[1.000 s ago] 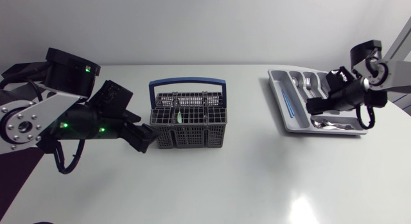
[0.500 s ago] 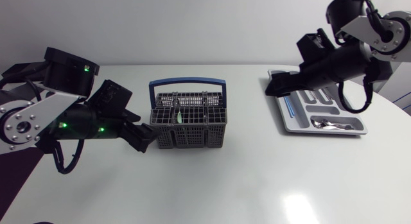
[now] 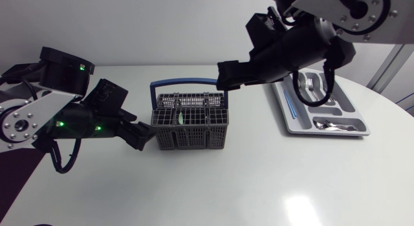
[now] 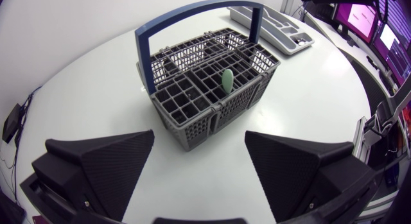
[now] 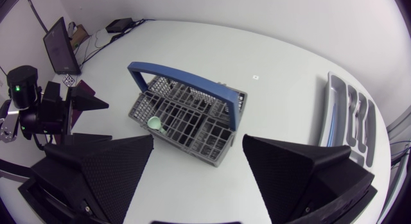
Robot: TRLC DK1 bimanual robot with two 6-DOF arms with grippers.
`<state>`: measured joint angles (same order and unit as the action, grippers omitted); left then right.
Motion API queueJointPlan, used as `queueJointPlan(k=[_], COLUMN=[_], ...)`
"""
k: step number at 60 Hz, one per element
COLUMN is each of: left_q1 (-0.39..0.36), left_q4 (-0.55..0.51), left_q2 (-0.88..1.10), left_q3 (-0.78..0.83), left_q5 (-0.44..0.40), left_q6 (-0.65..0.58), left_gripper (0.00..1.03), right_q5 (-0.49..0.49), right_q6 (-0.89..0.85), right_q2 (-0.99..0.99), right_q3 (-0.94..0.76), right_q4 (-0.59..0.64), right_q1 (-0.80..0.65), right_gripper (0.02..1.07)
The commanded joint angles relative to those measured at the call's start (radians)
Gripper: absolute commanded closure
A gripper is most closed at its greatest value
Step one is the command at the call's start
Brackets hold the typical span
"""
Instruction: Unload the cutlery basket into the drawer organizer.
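The grey cutlery basket (image 3: 189,122) with a blue handle (image 3: 187,84) stands mid-table, and a pale green utensil end (image 3: 181,117) pokes up from it. My left gripper (image 3: 147,136) is open just off the basket's left end; in its wrist view the basket (image 4: 209,89) stands ahead of the open fingers (image 4: 109,163). Open as well, my right gripper (image 3: 225,77) hovers above the basket's far right corner, and its own view looks down on the basket (image 5: 186,118) and green piece (image 5: 154,123). The grey drawer organizer (image 3: 326,133) lies at the right.
The organizer holds forks (image 3: 310,83), spoons (image 3: 331,126) and a blue-handled piece (image 3: 291,109). My right arm (image 3: 304,45) stretches over the table between organizer and basket. The white table's (image 3: 259,180) front half is bare.
My right arm has swung left from above the organizer to above the basket, its gripper now open wide. The left arm and the basket have stayed put.
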<state>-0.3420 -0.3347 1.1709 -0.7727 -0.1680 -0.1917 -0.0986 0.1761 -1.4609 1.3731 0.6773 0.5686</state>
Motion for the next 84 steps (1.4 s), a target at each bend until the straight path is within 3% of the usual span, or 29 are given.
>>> queueJointPlan(k=[1,8,20,37,84], left_q1=[0.020,0.034,0.063,0.092,0.141], left_q4=[0.002,0.002,-0.006,-0.021,0.034], left_q2=[-0.016,-0.017,-0.027,-0.043,-0.050], left_q3=[0.009,0.013,0.018,0.033,0.122], left_q5=[-0.005,-0.010,-0.027,-0.036,-0.057], left_q6=[-0.037,-0.049,-0.074,-0.129,-0.207], left_gripper=[0.04,0.04,0.04,0.04,0.04], right_q5=[0.017,0.017,0.022,0.045,0.114], right_q6=[0.079,0.099,0.169,0.461,0.720], right_q2=[-0.038,-0.087,-0.219,-0.337,-0.658], right_q3=[0.034,0.086,0.248,0.281,0.598], right_q4=[0.002,0.025,0.168,0.153,0.338], right_q1=[0.042,0.063,0.112,0.234,0.226], right_gripper=[0.07,0.07,0.07,0.07,0.17])
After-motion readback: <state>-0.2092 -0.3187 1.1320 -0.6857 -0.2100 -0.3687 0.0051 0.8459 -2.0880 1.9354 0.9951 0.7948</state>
